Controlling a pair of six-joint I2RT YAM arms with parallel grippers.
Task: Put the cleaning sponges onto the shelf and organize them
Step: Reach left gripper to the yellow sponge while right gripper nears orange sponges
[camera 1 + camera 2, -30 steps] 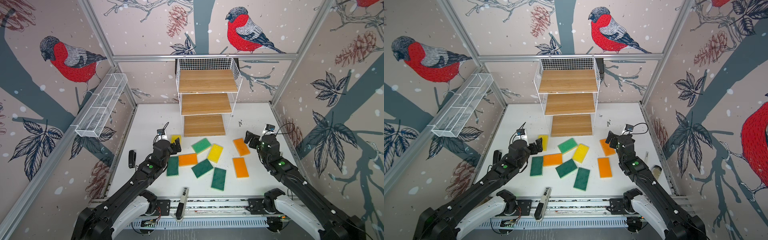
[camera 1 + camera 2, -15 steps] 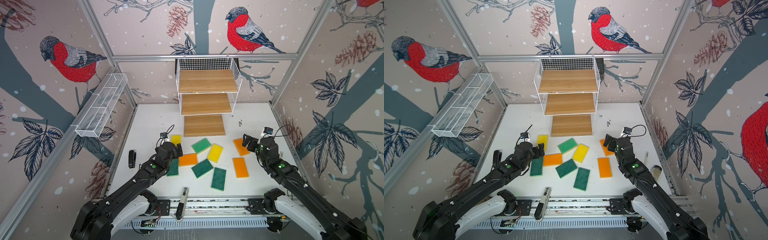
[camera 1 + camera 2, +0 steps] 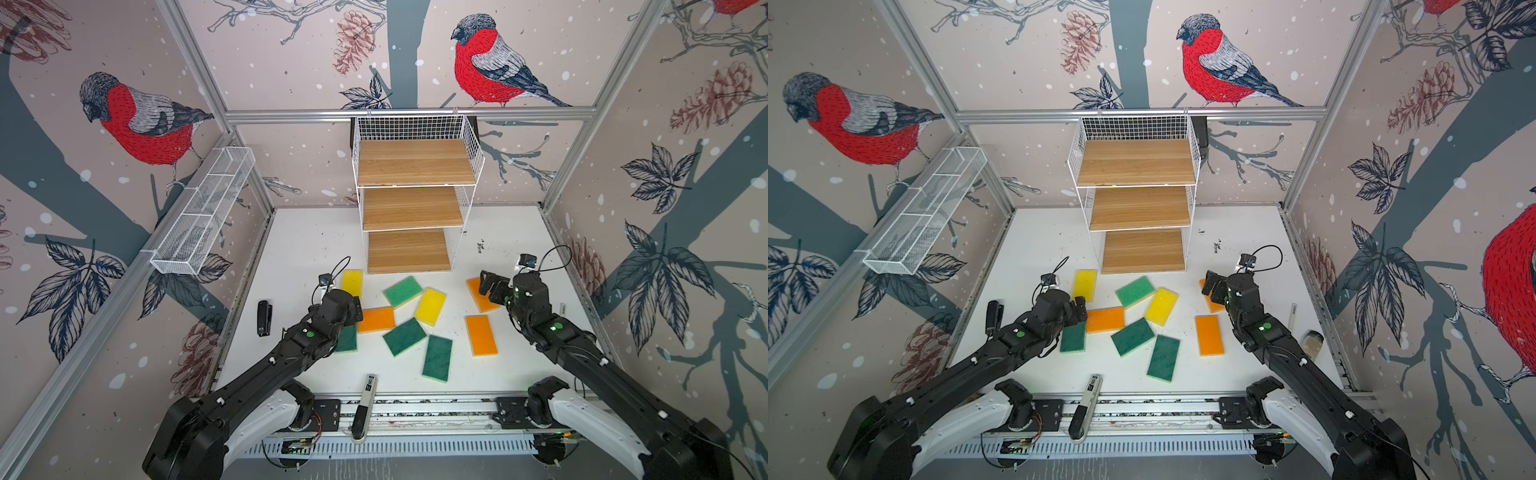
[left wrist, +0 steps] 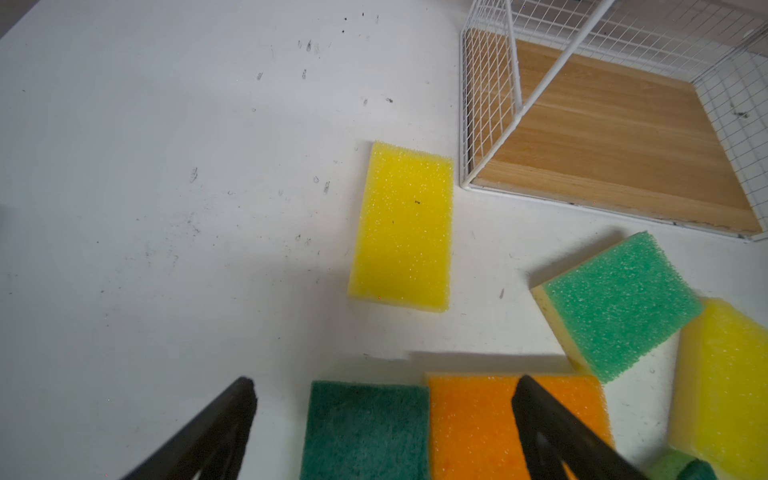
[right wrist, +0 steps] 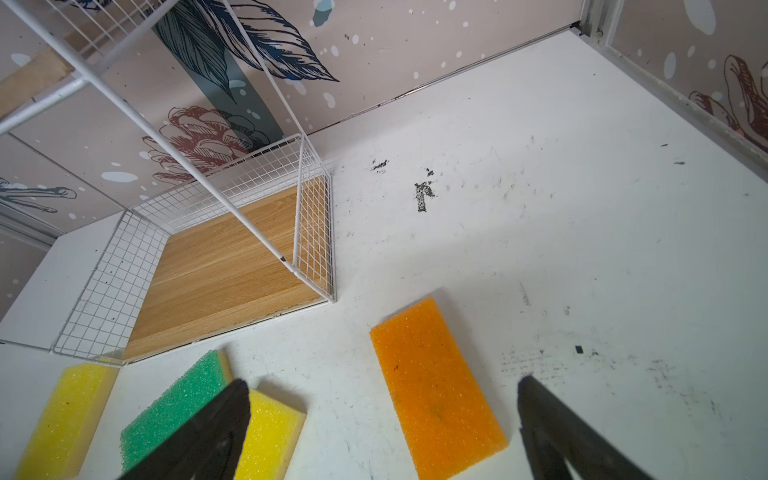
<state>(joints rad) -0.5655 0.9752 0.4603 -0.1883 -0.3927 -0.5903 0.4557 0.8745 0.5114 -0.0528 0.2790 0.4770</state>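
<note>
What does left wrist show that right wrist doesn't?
Left wrist only: a dark green sponge side by side with an orange sponge.
Right wrist only: another orange sponge lying on its own, a black scuff on the table, and the patterned wall behind the shelf.
Both: the lowest board of the shelf, the yellow sponge by its front corner, the light green sponge and a second yellow sponge beside it.
</note>
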